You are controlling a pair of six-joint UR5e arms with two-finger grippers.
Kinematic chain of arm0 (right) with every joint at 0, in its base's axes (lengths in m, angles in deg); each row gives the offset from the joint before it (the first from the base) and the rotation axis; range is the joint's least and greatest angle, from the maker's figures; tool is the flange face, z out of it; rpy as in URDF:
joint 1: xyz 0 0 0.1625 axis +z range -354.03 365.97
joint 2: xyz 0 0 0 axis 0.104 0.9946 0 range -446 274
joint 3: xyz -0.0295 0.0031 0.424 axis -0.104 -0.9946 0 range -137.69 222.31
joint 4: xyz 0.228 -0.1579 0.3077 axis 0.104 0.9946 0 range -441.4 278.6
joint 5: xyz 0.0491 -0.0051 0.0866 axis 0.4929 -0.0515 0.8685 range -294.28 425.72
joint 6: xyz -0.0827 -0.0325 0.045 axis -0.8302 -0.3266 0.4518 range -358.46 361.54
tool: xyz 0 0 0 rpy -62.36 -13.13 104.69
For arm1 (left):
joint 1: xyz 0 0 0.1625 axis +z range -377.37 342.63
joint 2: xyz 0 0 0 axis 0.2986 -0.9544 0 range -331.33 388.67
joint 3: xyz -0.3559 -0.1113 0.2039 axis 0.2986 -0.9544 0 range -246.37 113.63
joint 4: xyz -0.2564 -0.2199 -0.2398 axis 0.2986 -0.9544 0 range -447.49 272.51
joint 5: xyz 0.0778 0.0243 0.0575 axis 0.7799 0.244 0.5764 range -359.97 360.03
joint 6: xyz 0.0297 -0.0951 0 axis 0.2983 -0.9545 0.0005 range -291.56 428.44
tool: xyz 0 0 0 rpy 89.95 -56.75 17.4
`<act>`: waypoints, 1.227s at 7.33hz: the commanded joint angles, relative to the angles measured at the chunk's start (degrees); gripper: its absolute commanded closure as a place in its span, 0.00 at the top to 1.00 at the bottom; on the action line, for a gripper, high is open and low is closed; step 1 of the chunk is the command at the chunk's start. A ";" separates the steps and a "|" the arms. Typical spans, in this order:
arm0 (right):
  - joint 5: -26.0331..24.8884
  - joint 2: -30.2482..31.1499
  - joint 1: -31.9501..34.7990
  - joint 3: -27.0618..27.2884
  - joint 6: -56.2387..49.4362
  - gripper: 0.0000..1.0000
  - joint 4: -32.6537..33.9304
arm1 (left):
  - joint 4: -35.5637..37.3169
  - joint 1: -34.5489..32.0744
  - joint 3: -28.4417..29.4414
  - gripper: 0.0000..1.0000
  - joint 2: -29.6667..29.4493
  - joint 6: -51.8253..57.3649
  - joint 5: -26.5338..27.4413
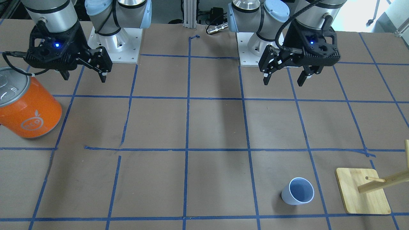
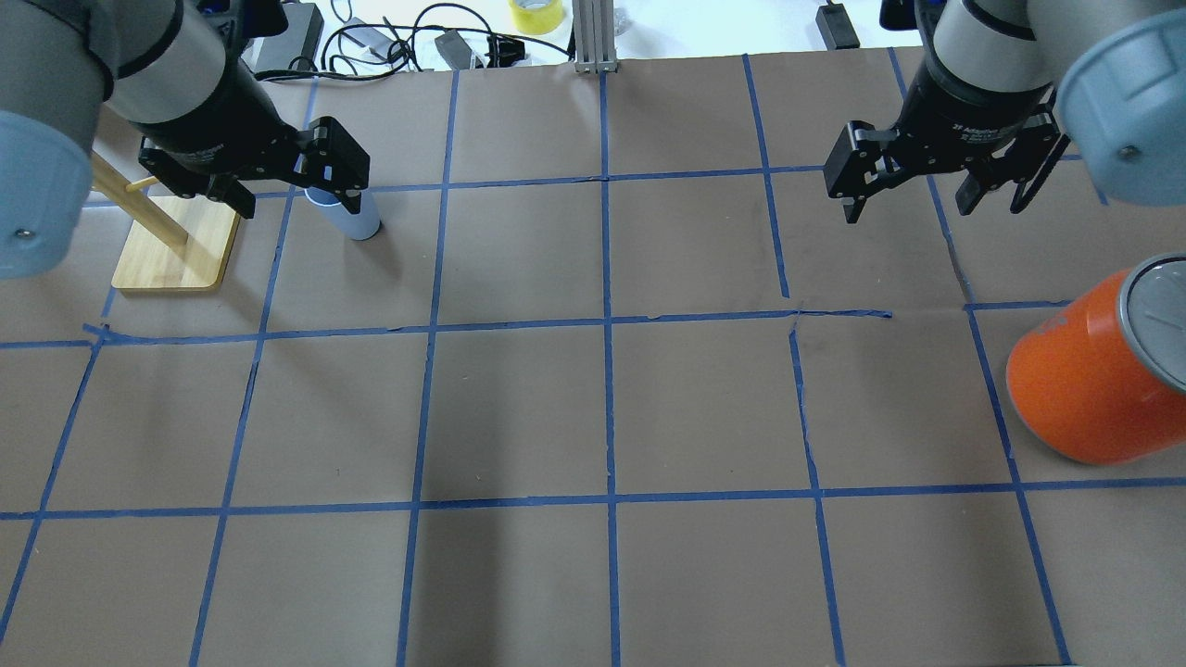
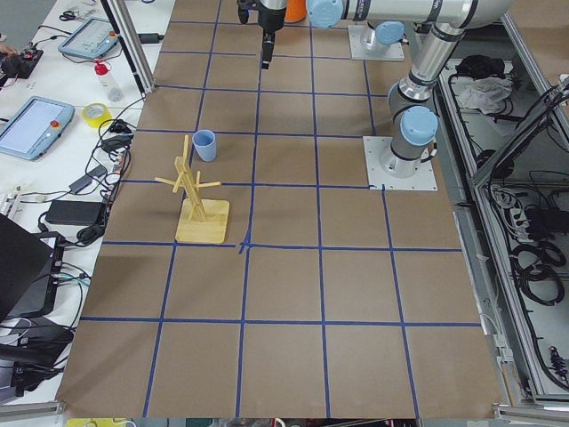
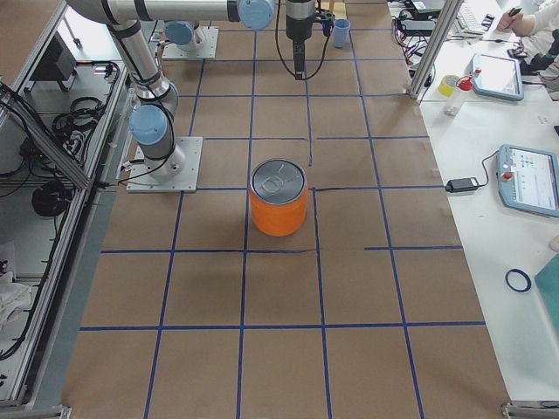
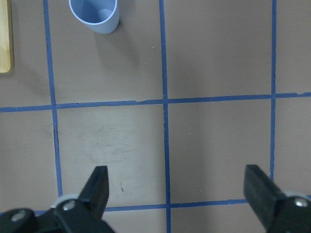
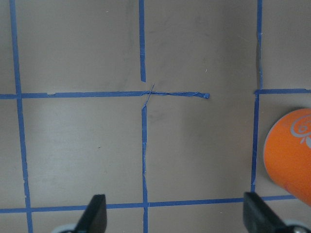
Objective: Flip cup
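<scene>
The cup (image 1: 297, 191) is a small pale blue tumbler standing with its mouth up on the brown table, near the far edge on my left side. In the overhead view (image 2: 359, 218) my left gripper partly hides it. It also shows at the top of the left wrist view (image 5: 95, 14). My left gripper (image 1: 284, 81) is open and empty, hovering above the table on the robot's side of the cup; its fingers stand wide apart in the wrist view (image 5: 176, 179). My right gripper (image 1: 84, 77) is open and empty, hovering over the other half of the table (image 6: 175, 206).
A large orange can with a silver top (image 1: 28, 108) stands on my right side, also in the overhead view (image 2: 1093, 380). A wooden peg stand on a square base (image 1: 361, 191) stands just beside the cup. Blue tape lines grid the table.
</scene>
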 commanded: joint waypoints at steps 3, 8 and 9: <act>0.98 0.77 -0.09 -0.18 -4.68 1.00 -2.47 | -1.47 -1.78 0.14 1.00 0.60 -1.04 -0.66; 1.85 0.69 -0.27 -0.09 -5.68 1.00 -2.93 | -4.72 -1.43 1.62 1.00 0.42 -4.20 -3.22; 2.38 0.69 -0.18 -0.09 -5.68 1.00 -2.93 | -4.64 -1.52 1.81 1.00 0.16 -4.21 -3.31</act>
